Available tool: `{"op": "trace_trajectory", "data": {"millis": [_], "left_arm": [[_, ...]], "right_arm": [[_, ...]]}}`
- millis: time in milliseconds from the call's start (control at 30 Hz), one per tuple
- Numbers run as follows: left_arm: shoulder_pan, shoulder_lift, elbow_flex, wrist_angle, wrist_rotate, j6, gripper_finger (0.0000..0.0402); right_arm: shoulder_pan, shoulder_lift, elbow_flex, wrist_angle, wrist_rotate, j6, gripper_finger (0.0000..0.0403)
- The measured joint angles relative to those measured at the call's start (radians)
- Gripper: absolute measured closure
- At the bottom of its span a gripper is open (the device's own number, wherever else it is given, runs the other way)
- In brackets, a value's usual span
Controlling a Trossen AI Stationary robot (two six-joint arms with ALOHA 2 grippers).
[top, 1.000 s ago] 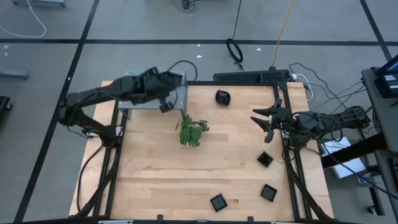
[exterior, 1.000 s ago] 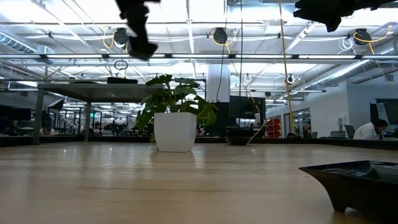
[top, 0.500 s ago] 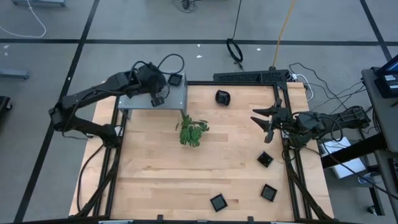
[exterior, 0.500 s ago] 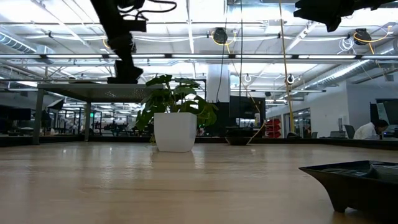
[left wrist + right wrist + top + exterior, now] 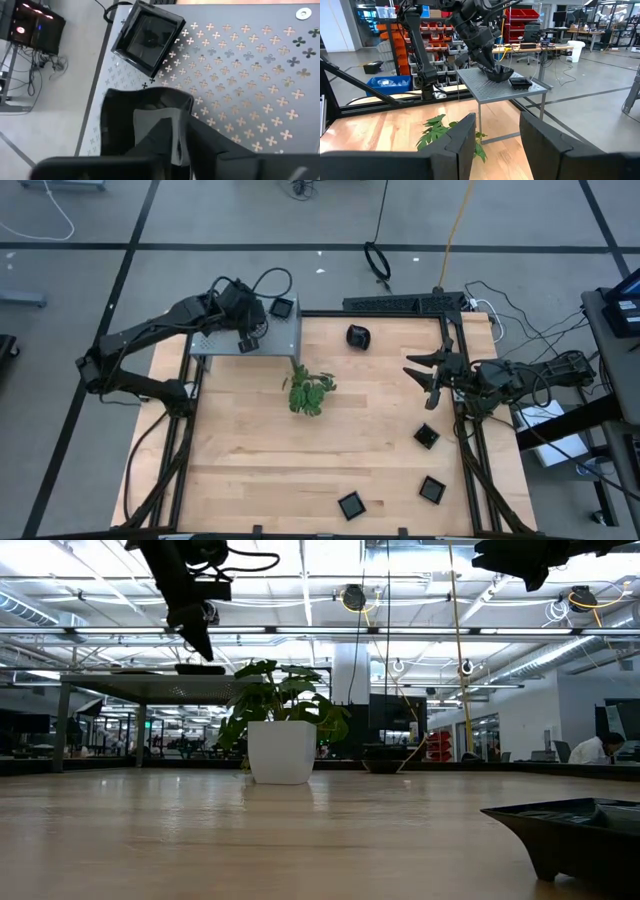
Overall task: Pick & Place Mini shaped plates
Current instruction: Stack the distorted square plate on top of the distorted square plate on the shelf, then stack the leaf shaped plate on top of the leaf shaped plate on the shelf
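**Left claw over the grey stand, plate under its fingers**

The left gripper (image 5: 247,337) hangs over the perforated grey stand (image 5: 285,340) at the table's far left corner. In the left wrist view a rounded black plate (image 5: 145,117) sits on the stand directly at the fingers (image 5: 165,145), one of which reaches into its bowl. The jaws look narrow; whether they grip the plate's wall or have let it go I cannot tell. A square plate (image 5: 282,307) already rests on the stand, just beside the rounded one, toward the far edge.

Judged from this, the move in hand is setting the rounded plate down: it lies straight below the claw, so the claw should lift clear straight up.

The right gripper (image 5: 428,376) waits, jaws part open and empty, well right of the stand. Off the stand, a rounded plate (image 5: 359,336) lies to its right; three glossy square plates (image 5: 426,437) (image 5: 431,489) (image 5: 351,505) lie far off, nearer the right arm.
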Motion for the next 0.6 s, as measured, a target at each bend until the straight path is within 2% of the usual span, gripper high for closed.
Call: {"op": "trace_trajectory", "data": {"millis": [233, 367, 600], "left_arm": [[-0.008, -0.057, 0.000, 0.009, -0.002, 0.001, 0.0256], [-0.034, -0.116, 0.000, 0.081, -0.002, -0.014, 0.0211], [-0.121, -0.153, 0.001, 0.274, 0.000, -0.153, 0.0174]], "right_arm": [[0.000, 0.000, 0.000, 0.000, 0.000, 0.000, 0.0261], [0.000, 0.000, 0.000, 0.000, 0.000, 0.000, 0.0261], [0.000, 0.000, 0.000, 0.000, 0.000, 0.000, 0.0261]]}}
